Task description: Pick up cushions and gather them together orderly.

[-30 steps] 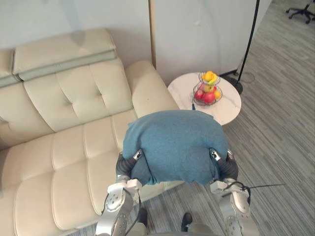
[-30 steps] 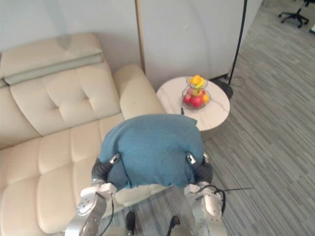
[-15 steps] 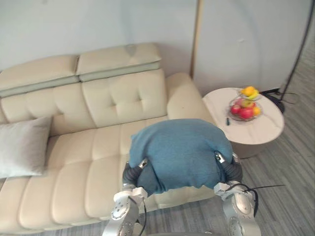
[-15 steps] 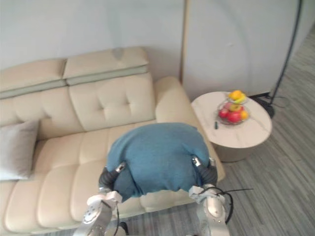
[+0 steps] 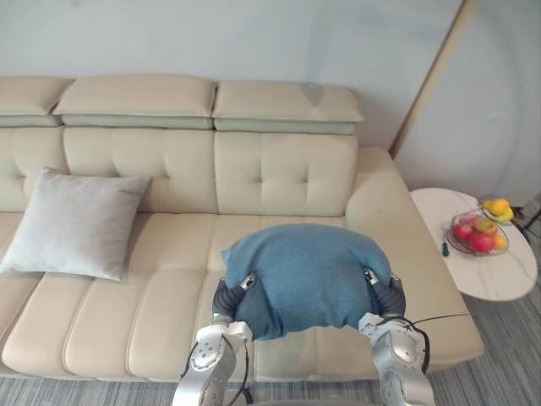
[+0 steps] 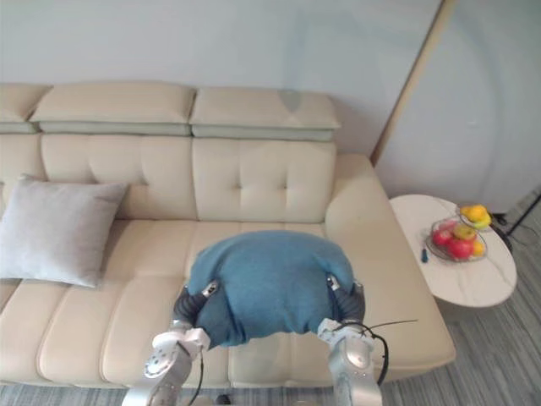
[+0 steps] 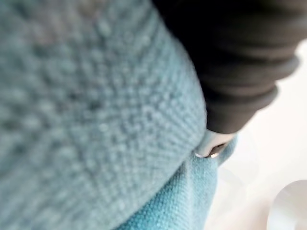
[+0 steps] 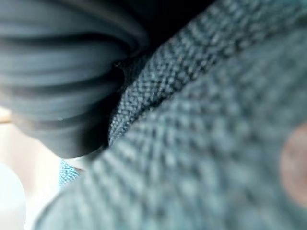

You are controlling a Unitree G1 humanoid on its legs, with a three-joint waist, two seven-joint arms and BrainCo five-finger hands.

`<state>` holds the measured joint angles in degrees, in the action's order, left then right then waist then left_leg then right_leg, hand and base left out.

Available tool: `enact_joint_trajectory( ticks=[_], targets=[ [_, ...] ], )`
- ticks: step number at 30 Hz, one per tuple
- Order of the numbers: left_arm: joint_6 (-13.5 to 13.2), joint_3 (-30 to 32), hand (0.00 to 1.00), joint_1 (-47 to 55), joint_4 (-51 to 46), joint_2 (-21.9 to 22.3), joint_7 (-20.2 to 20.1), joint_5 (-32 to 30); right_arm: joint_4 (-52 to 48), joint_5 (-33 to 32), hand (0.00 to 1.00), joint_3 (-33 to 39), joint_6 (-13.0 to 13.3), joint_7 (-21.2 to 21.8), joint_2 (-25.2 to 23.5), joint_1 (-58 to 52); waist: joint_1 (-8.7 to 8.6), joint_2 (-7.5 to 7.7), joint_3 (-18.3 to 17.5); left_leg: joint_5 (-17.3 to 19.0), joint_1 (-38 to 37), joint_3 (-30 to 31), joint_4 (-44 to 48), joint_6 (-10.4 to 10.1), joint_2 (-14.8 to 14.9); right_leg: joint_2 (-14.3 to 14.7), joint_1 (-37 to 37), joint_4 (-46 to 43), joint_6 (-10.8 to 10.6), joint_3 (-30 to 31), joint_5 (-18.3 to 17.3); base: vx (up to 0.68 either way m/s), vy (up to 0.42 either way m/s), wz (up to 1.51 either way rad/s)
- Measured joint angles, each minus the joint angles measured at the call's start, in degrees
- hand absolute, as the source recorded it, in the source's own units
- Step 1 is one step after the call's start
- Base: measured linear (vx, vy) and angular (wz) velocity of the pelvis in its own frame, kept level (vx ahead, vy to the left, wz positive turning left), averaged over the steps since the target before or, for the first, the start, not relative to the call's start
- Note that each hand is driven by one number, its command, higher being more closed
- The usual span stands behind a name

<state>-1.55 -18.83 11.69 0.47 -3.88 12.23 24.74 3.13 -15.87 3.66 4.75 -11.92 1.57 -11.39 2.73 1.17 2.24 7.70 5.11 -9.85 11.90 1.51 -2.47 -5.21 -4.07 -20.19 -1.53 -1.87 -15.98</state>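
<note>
A blue knitted cushion (image 5: 304,272) hangs in front of me, above the front edge of the cream sofa (image 5: 254,182). It is carried between my two hands. My left hand (image 5: 226,298) presses into its left side and my right hand (image 5: 385,296) into its right side; only their dark ribbed covers stick out. Up close, the left wrist view has blue knit (image 7: 86,120) against the dark cover (image 7: 235,62), and the right wrist view has the same knit (image 8: 201,143) against its cover (image 8: 57,76). A grey cushion (image 5: 78,222) leans on the sofa's left seat.
A round white side table (image 5: 486,254) stands right of the sofa's armrest, with a wire bowl of fruit (image 5: 479,235) and a small dark object on it. Grey striped carpet (image 5: 507,355) runs along the sofa's front. A pale wall is behind.
The camera has swung left: the sofa now spans the view, the grey cushion has come into sight and the side table sits at the right edge. The blue cushion stays between my hands.
</note>
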Motion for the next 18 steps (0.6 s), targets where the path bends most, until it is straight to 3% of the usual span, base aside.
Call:
enact_joint_trajectory(
  ticks=[5, 15, 18],
  targets=[
    [0.34, -1.03, 1.0, -0.14, -1.93, 0.22, 0.01, -0.92, -4.48, -0.01, 1.0, 0.89, -0.29, -0.36, -0.5, -2.43, 0.64, 0.02, 0.28, 0.03, -0.03, 4.53, 2.93, -0.09, -0.5, -0.29, 4.6, 0.87, -0.04, -4.25, 0.12, 0.09, -0.054, 0.67],
    [0.44, -1.13, 1.0, 0.13, -7.02, 0.2, 0.14, -2.24, -10.75, 0.2, 1.0, 0.9, -0.04, -0.4, -0.53, -2.54, 0.49, 0.1, 0.24, -1.2, -1.81, 2.02, -3.0, -0.8, 0.12, 0.51, 4.27, 4.71, 0.29, -1.39, 2.15, -0.02, -0.009, -0.13],
    [0.57, -1.8, 1.0, -0.1, -6.69, 0.15, 1.4, -2.67, -10.76, 4.56, 1.0, 0.62, -0.07, -2.45, -0.96, -2.48, 0.23, 0.12, 0.2, -3.21, -1.16, 0.68, -6.33, 0.05, -0.23, 0.53, 2.36, 6.58, -0.2, 0.12, 3.76, -0.08, 0.074, -0.24]
  ],
)
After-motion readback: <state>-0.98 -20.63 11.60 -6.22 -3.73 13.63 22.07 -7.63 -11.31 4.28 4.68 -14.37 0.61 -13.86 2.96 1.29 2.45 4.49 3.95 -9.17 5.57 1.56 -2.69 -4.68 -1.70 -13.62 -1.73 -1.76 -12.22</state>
